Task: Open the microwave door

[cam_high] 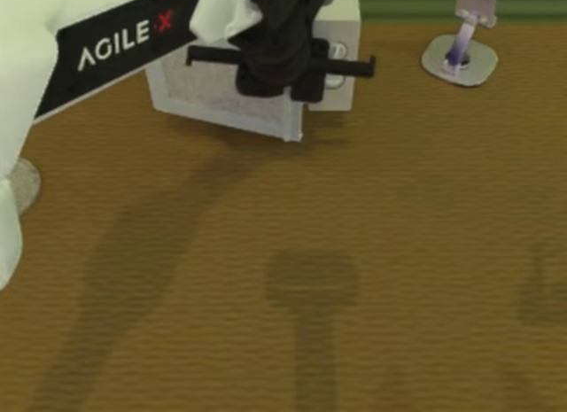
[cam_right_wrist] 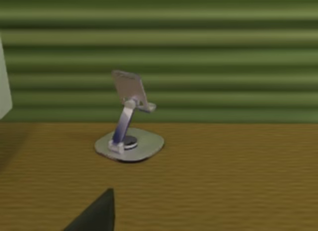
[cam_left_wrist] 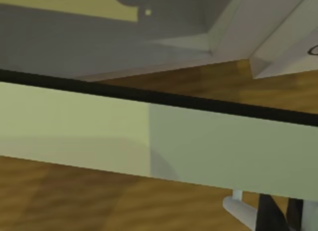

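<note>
Off-white and boxy, the microwave (cam_high: 341, 53) stands at the far edge of the brown wood-grain worktop (cam_high: 354, 252), a little left of centre in the top view, with two round silver knobs (cam_high: 337, 50) visible on its right panel. The microwave door (cam_high: 226, 97), with its grey speckled mesh window, is swung out from the body, its free edge angled toward the near side of the worktop. My left arm (cam_high: 106, 40) reaches in from the top view's left, and the left gripper (cam_high: 282, 65) hangs directly over the door and the front of the oven; whether its fingers are open or closed I cannot tell. In the left wrist view the door's pale edge (cam_left_wrist: 149, 136) with a dark strip along it crosses the frame, with the open cavity beyond it. The right gripper is not visible in the top view, but one dark finger shows at the bottom of the right wrist view. A small grey phone stand (cam_high: 459, 53) sits near the far right of the worktop, well apart from the microwave.
</note>
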